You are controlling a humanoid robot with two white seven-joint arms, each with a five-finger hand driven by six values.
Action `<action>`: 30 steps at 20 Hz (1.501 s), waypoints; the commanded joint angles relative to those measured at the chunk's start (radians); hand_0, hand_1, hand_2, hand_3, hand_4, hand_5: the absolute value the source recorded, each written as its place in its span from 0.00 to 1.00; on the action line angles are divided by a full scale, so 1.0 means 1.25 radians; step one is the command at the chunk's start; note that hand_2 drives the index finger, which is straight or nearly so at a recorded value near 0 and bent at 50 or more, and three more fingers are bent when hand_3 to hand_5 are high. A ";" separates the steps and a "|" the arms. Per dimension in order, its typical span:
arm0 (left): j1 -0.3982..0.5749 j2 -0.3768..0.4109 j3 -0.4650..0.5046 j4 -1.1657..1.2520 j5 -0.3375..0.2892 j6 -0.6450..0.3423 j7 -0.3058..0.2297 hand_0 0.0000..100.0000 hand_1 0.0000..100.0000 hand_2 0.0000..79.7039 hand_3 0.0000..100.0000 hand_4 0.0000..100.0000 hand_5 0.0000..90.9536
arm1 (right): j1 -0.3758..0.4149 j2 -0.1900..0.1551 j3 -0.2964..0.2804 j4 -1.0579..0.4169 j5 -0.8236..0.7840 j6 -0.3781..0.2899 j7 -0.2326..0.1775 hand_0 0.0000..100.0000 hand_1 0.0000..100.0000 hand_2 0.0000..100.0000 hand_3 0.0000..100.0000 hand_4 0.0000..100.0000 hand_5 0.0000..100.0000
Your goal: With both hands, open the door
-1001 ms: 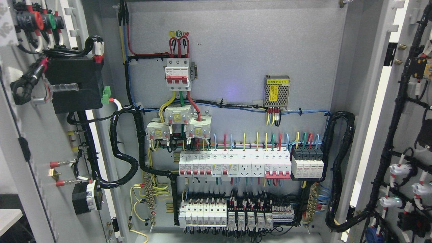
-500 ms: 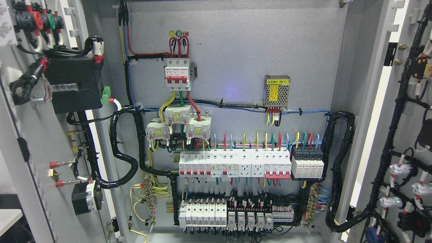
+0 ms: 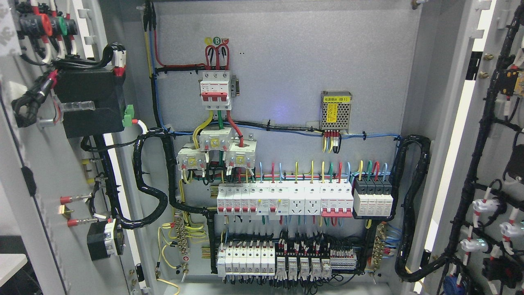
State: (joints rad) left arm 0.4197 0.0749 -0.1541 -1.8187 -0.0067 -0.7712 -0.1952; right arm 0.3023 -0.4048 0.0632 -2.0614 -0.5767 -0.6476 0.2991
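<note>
An electrical cabinet fills the head view with both doors swung wide. The left door (image 3: 37, 172) stands open at the left edge, its inner face carrying a black box (image 3: 88, 102), red and green button backs and black cable bundles. The right door (image 3: 497, 135) stands open at the right edge, with black wiring looms and white connectors on its inner face. Between them the grey back panel (image 3: 286, 65) shows a red-and-white main breaker (image 3: 215, 90), rows of white breakers (image 3: 282, 198) and a small power supply (image 3: 336, 110). Neither of my hands nor any arm shows.
Thick black cable loops (image 3: 153, 180) hang from the left door into the cabinet, and another loop (image 3: 411, 205) runs along the right side. A white surface corner (image 3: 10, 264) sits at the lower left outside the cabinet.
The left door's edge has drifted very slightly leftward; otherwise nothing has visibly changed.
</note>
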 commanded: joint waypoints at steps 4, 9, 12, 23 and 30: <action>-0.078 -0.018 -0.001 -0.100 -0.001 -0.373 0.002 0.00 0.00 0.00 0.00 0.00 0.00 | 0.001 -0.050 -0.073 -0.021 0.000 0.001 -0.002 0.38 0.00 0.00 0.00 0.00 0.00; -0.118 -0.014 0.001 -0.104 0.024 -0.393 0.002 0.00 0.00 0.00 0.00 0.00 0.00 | 0.007 -0.074 -0.076 -0.020 -0.003 0.008 -0.002 0.38 0.00 0.00 0.00 0.00 0.00; -0.120 -0.014 0.001 -0.133 0.038 -0.414 0.002 0.00 0.00 0.00 0.00 0.00 0.00 | 0.009 -0.082 -0.076 -0.020 -0.004 0.009 -0.002 0.38 0.00 0.00 0.00 0.00 0.00; -0.105 -0.005 0.029 -0.161 0.075 -0.433 0.009 0.00 0.00 0.00 0.00 0.00 0.00 | 0.010 -0.084 -0.076 -0.020 -0.077 0.010 -0.028 0.38 0.00 0.00 0.00 0.00 0.00; -0.092 0.000 0.057 -0.161 0.105 -0.463 0.009 0.00 0.00 0.00 0.00 0.00 0.00 | 0.017 -0.084 -0.100 -0.019 -0.090 0.015 -0.055 0.38 0.00 0.00 0.00 0.00 0.00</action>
State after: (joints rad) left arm 0.2939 0.0673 -0.1221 -1.9970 0.0973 -0.7725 -0.1837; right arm 0.3169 -0.4993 -0.0173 -2.0843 -0.6740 -0.6310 0.2521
